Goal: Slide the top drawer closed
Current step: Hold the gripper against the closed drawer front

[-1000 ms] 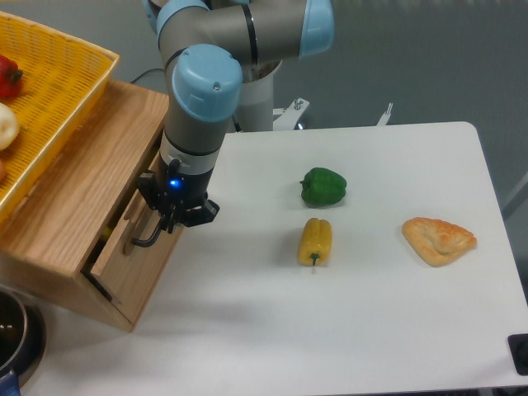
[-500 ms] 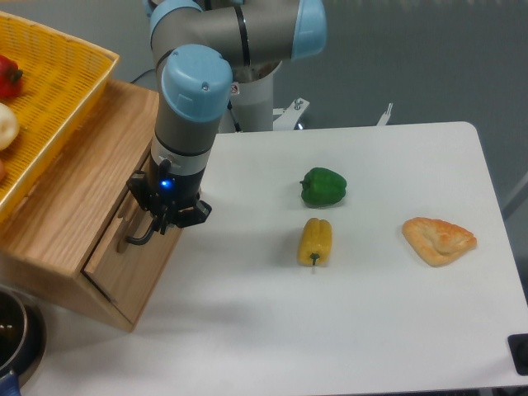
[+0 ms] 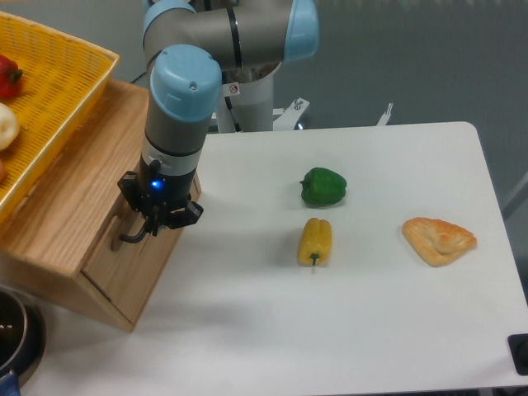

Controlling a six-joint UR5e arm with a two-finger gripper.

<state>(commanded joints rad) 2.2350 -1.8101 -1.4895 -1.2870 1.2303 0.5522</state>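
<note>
**Oak drawer nearly flush, push almost finished**

Oak-fronted, the top drawer [image 3: 136, 247] now sits all but level with the cabinet [image 3: 66, 214] face; a second ago I had it standing proud with a dark gap showing along its side, and that gap has gone as my arm travelled left. From what I can see the closing stroke is essentially done, though I can't confirm from this angle that the front is fully seated.

Far to the left of my gripper [image 3: 142, 233], the yellow basket [image 3: 58, 99] rests on top of the cabinet. The drawer lies directly beneath and against the tool, with its black bar handle [image 3: 130, 237] poking out just below the fingers. The fingers look drawn in close about that handle, but the wrist hides them, so I cannot tell whether they truly grip it or merely press on it.

Well to the right on the white table [image 3: 346, 330], untouched, sit a green pepper [image 3: 322, 186], a yellow pepper [image 3: 315, 241] just in front of it, and farther right a pastry [image 3: 439, 239].
</note>
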